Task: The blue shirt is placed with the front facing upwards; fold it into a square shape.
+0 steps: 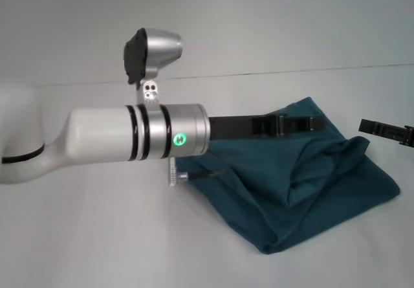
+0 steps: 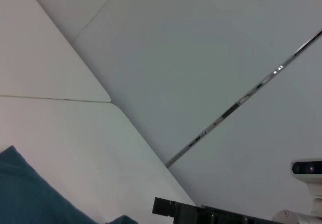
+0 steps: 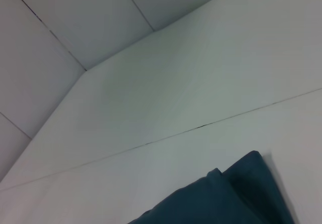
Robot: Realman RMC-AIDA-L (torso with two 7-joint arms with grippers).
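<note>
On the white table, we see the dark teal-blue cotton shirt bunched, plain side up.
Our left gripper reaches over it; right gripper hovers beside; grip on both: cannot tell.

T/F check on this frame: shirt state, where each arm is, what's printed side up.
1. The blue shirt lies spread flat with its sleeves out. False: it is bunched and partly folded into a rumpled heap.
2. The left gripper reaches over the shirt's far edge. True.
3. The right gripper is at the head view's right edge, off the shirt. True.
4. A pink chest print faces up. False: only plain teal fabric shows.
5. The shirt rests on a white table. True.
</note>
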